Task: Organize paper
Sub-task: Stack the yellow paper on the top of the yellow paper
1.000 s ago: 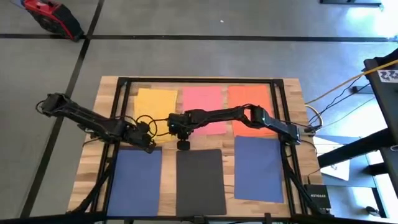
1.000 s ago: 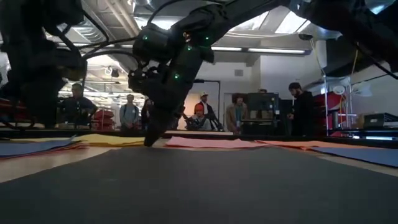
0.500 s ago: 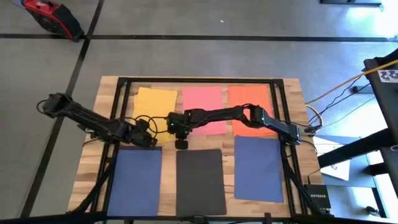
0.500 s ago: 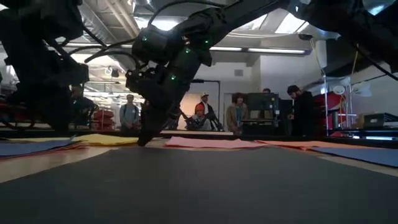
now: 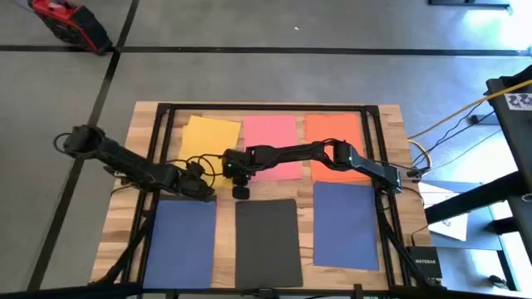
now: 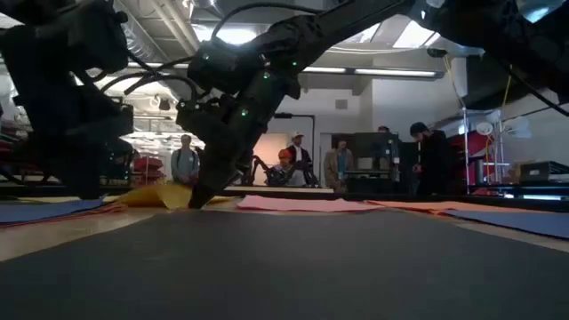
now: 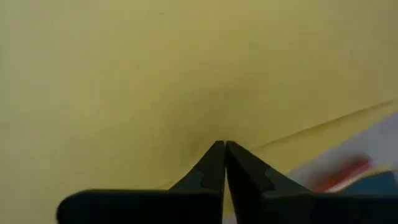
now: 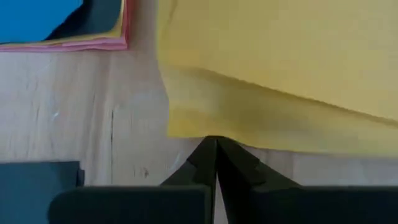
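Only "NETGEAR" on a box (image 5: pixel 425 259) reads; both the left end effector (image 5: pixel 202 186) and right end effector (image 5: pixel 230 171) pinch the yellow paper (image 5: pixel 208 133).

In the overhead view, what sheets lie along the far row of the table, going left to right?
Yellow sheet, its near edge pinched by both grippers → pink sheet → orange sheet.

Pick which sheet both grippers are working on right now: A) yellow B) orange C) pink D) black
A: both wrist views show shut fingers at the yellow sheet, and in the high view the left gripper and right gripper meet at its near edge, which is lifted in the low view.
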